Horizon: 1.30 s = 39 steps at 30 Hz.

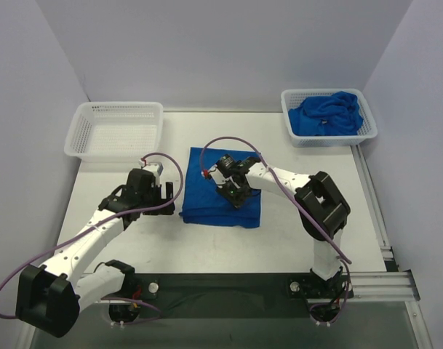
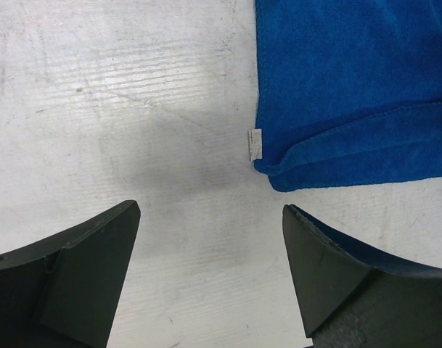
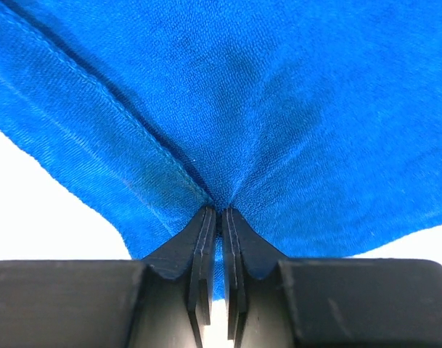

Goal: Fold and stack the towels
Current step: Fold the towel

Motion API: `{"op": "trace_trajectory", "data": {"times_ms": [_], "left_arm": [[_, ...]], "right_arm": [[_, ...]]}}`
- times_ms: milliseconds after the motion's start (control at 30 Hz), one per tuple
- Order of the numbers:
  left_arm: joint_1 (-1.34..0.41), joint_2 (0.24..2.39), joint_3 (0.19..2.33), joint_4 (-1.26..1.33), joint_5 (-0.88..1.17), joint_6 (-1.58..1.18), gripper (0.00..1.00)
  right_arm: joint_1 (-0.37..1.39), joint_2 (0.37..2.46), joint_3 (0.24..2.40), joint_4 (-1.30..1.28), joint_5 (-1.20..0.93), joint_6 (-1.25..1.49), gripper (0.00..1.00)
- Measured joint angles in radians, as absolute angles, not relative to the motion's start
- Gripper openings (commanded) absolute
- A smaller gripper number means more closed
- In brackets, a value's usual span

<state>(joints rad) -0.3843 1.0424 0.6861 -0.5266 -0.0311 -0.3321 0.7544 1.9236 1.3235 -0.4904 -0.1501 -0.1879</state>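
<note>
Right wrist view tells most of the story: the right gripper [image 3: 219, 212] has its jaws pressed together on a pinch of the towel [image 3: 279, 109]. The cloth puckers up into the tips and a hemmed edge runs off to the left. From the top camera that towel lies in the middle of the table [image 1: 206, 247], and it looks doubled over to me (the near edge reads thicker). The pinch sits toward its near right part.

The left gripper [image 2: 210, 217] hangs just beside the towel's near left corner, over bare table, jaws wide apart and holding nothing. A small white label [image 2: 255, 143] sticks out at that corner.

My take on doing this fold well: don't drag with one hand only. I'd get the left jaws onto that labelled corner first so both ends of the edge travel together. Otherwise the free side will probably lag and the fold goes crooked. Lift just enough to clear the lower layer, carry it across, and line hem up with hem before letting go. Also worth checking the right pinch, since I can't tell how many layers it caught.

More wait in a heap of towels [image 1: 329, 115] in the far right basket [image 1: 290, 127]. The far left basket [image 1: 83, 142] is well apart from the action.
</note>
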Motion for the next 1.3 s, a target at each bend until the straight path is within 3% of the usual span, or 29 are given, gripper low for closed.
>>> {"op": "trace_trajectory", "data": {"times_ms": [167, 333, 500, 667, 867, 1300], "left_arm": [[-0.384, 1.042, 0.686, -0.527, -0.031, -0.332, 0.91], [-0.384, 1.042, 0.686, -0.527, -0.030, -0.332, 0.91], [-0.384, 1.044, 0.686, -0.526, -0.030, -0.332, 0.91], [-0.382, 1.047, 0.686, -0.525, -0.029, -0.332, 0.91], [-0.376, 1.048, 0.686, -0.519, -0.022, -0.332, 0.91], [-0.371, 1.048, 0.686, -0.519, -0.018, -0.332, 0.91]], "right_arm": [[0.757, 1.892, 1.316, -0.498, -0.150, -0.187, 0.13], [0.771, 1.892, 1.309, -0.501, -0.155, -0.184, 0.27], [0.781, 1.892, 1.302, -0.507, -0.161, -0.183, 0.28], [0.787, 1.892, 1.293, -0.508, -0.161, -0.183, 0.22], [0.791, 1.891, 1.277, -0.515, -0.161, -0.179, 0.03], [0.858, 1.803, 1.201, -0.532, -0.145, -0.148, 0.03]]}}
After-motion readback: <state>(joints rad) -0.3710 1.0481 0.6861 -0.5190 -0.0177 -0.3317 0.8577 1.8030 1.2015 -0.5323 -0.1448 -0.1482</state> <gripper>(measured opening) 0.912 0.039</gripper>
